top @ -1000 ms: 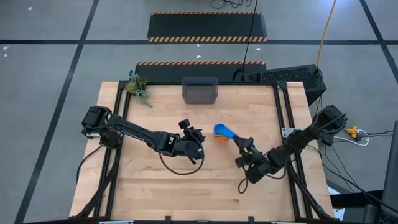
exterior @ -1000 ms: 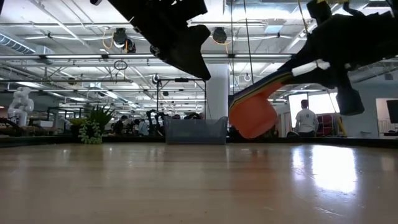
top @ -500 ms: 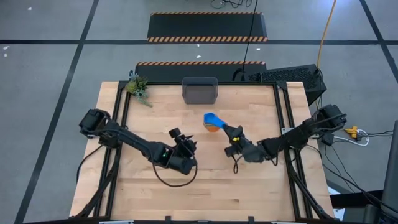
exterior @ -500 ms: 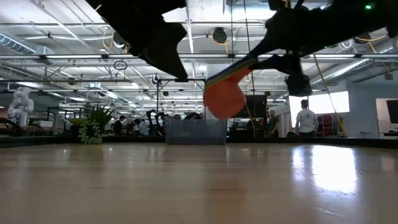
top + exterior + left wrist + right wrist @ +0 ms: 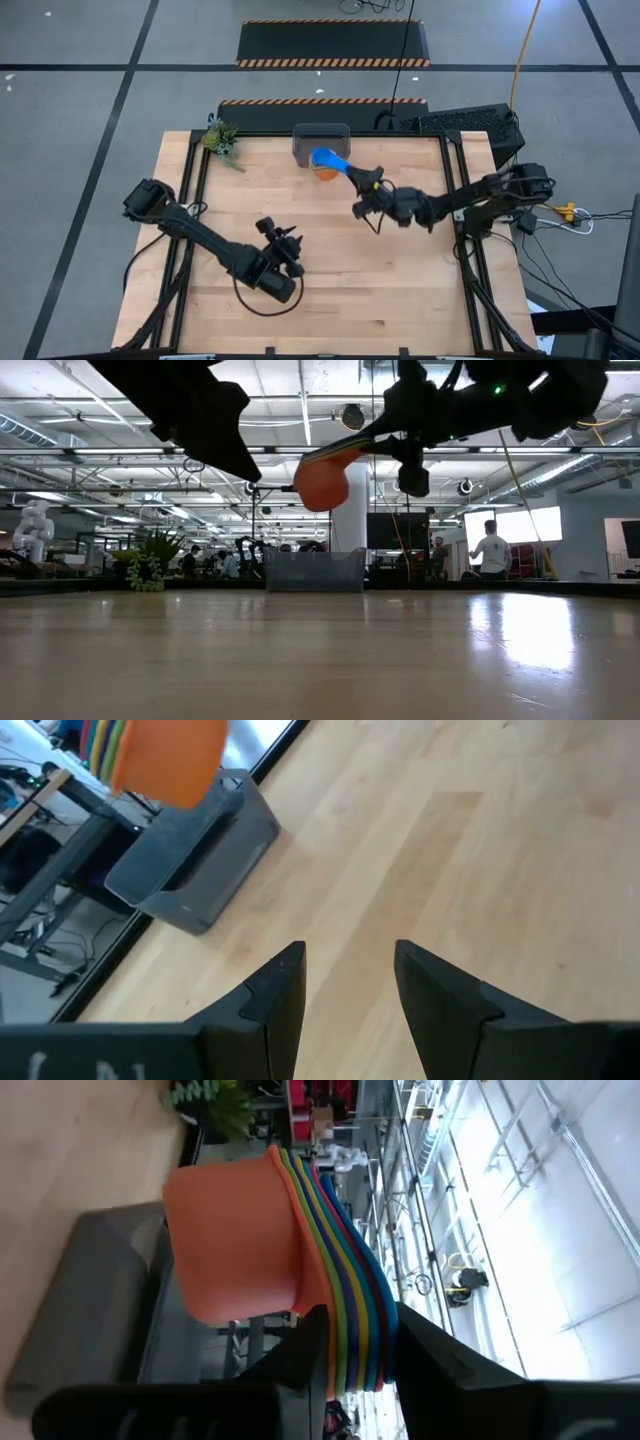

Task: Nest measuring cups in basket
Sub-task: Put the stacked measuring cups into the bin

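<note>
**Nested cups held over basket**

Right gripper (image 5: 363, 183), upper centre of the high view: jaws clenched on the flat handles of the measuring cups (image 5: 324, 162). Whole set stacked one inside another, orange bowl outermost, blue on top from above; rainbow edges of the handles fanned between the fingers (image 5: 300, 1350) in the right wrist view. Stack carried clear of the wood, hanging high in the low view, upper centre of that frame (image 5: 320, 480). From above, bowl end overlapping the right part of the basket (image 5: 305, 147); touching or not, cannot tell. Basket dark grey, at the top edge of the table (image 5: 400, 290), centre. In the left wrist view, orange bowl (image 5: 165, 760) in the upper left corner, above the basket (image 5: 190, 860).

Left gripper (image 5: 280, 250), lower centre-left of the high view: jaws released, gap plain between the two dark fingers (image 5: 275, 1000) with bare wood showing through. Well apart from the basket and the stack.

Small green plant (image 5: 222, 140) at the table's upper left corner.
</note>
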`<state>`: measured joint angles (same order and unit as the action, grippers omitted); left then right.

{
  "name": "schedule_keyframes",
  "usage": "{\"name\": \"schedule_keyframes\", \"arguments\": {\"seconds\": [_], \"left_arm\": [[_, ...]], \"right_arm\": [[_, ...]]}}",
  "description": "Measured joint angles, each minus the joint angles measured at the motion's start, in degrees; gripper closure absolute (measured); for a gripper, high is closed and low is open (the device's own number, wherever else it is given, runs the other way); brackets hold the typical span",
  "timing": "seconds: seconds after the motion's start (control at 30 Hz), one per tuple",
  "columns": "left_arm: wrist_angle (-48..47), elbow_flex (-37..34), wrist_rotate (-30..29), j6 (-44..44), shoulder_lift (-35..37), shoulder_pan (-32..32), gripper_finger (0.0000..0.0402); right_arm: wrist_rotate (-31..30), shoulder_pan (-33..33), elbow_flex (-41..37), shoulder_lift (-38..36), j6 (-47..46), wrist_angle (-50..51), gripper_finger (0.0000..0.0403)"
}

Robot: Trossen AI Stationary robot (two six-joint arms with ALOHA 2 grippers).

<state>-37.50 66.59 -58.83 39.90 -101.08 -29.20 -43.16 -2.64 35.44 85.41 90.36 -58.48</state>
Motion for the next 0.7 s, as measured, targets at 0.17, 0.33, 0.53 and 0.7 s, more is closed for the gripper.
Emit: {"name": "schedule_keyframes", "arguments": {"seconds": [0.17,0.33,0.53,0.7], "left_arm": [[-0.1,-0.1,0.2,-0.8,1.5,0.7,0.0243],[1.8,-0.1,1.8,-5.8,6.3,2.4,0.0243],[11.0,-1.4,1.2,-19.1,12.3,5.3,0.0243],[28.3,-8.9,4.0,-31.5,17.7,9.6,0.0243]], "right_arm": [[13.7,8.3,0.0,0.0,-2.0,0.2,0.0333],[26.5,16.3,0.0,0.0,-2.0,0.6,0.0333],[42.9,26.0,1.0,0.0,-5.3,1.7,0.0333],[54.0,32.6,3.2,0.5,-12.1,2.5,0.0333]]}}
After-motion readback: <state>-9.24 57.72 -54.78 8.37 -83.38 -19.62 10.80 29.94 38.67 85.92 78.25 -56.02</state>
